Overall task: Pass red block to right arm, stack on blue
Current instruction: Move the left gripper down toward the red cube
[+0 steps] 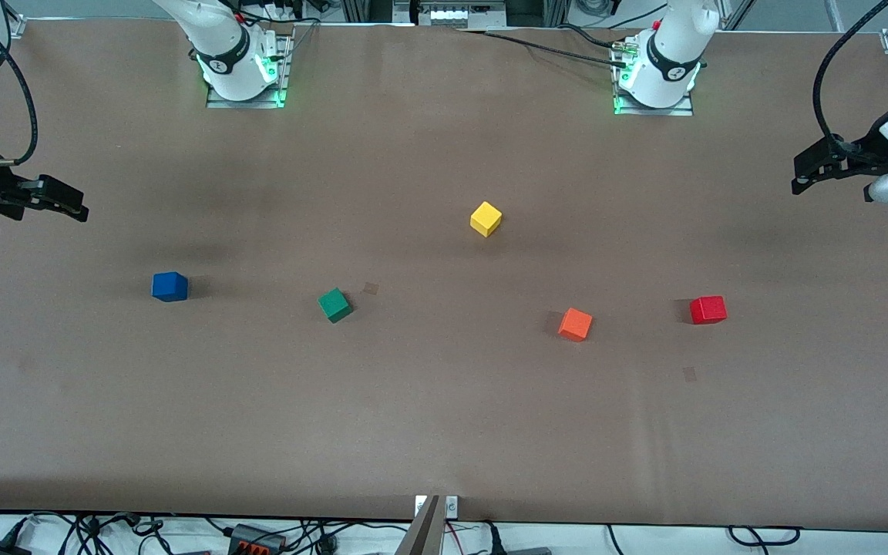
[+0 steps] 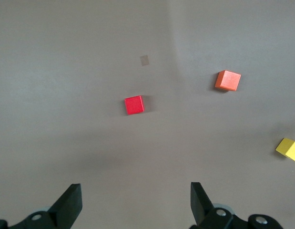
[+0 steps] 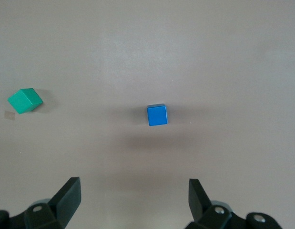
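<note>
Resting untouched on the counter (image 1: 444, 432), the red block (image 1: 708, 309) and blue cube (image 1: 169, 286) lie well apart; left tool (image 2: 133, 202) and right tool (image 3: 133, 200) hover released above them, nothing begun.

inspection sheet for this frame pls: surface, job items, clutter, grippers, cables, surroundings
Surface: brown table cover, two small faint patches.
Job's things: red block toward the left arm's end; blue cube toward the right arm's end; both lie untouched.
Clutter: green cube, orange cube, yellow cube.
Grippers: left gripper and right gripper open, empty, raised at the table's ends.
Cables: along the table edges, off the work area.
Surroundings: two more white robot arms at the far edge, gear past the near edge.
</note>
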